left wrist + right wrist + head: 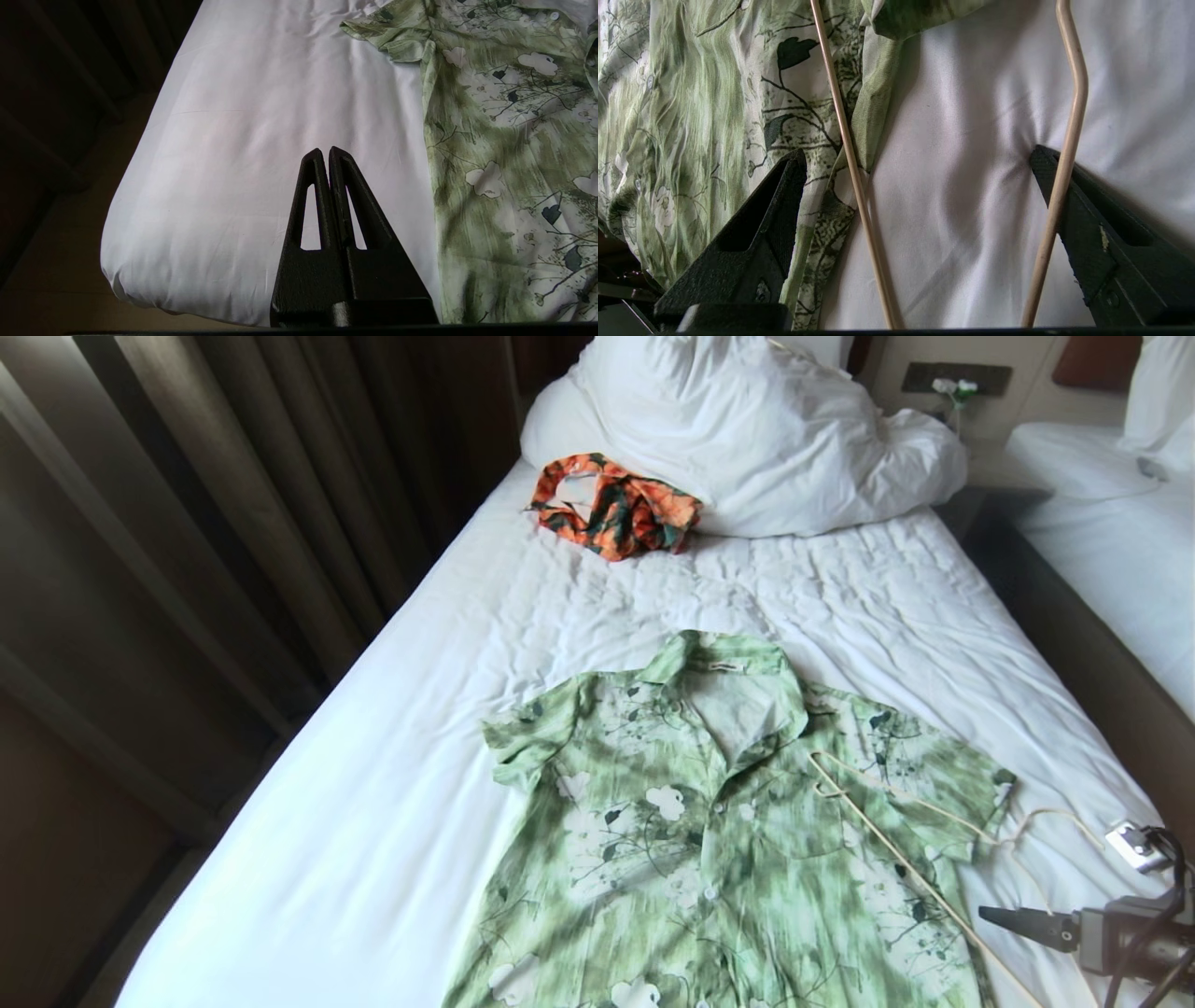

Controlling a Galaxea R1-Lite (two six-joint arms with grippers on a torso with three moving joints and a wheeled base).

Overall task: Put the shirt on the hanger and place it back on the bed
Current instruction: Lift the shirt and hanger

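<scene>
Right gripper [920, 158] fingers [784, 186], spread wide at the lower right of the head view, straddle two rods of the hanger [896, 845] without gripping. Left gripper [326, 151], fingers pressed together and empty, hovers over the bed [373, 728] at lower left. Hanger lies partly on the shirt [709, 821], its long axis running diagonally from centre to lower right, hook toward the right edge. Shirt lies flat at centre, collar toward the pillows [747, 429]. Judged progress: nothing yet hung; grasping, threading and setting down remain.
</scene>
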